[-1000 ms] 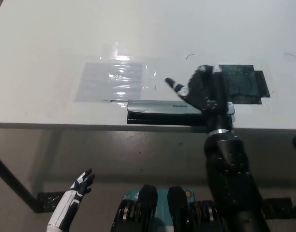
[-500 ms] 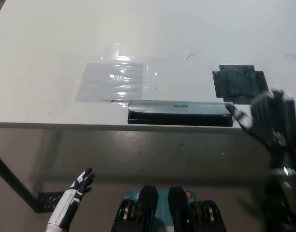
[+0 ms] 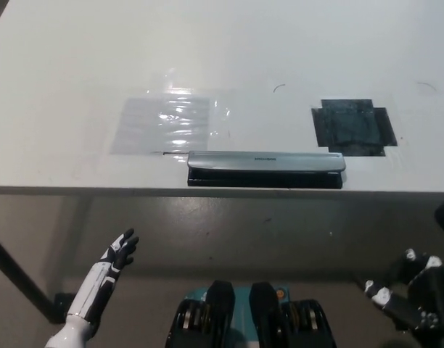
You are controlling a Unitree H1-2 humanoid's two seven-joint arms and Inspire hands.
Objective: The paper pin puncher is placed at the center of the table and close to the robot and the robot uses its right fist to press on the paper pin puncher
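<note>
Your right hand [image 3: 410, 297] has dropped off the puncher [image 3: 265, 169], loosely curled, grasping nothing. The puncher's stiff: press mid-bar.

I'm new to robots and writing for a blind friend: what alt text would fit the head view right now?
A long silver paper pin puncher lies untouched along the near edge of a white table, between a clear plastic patch and a dark square patch. Both robot hands hang below the table edge: the white left hand open at lower left, the black right hand at lower right.
</note>
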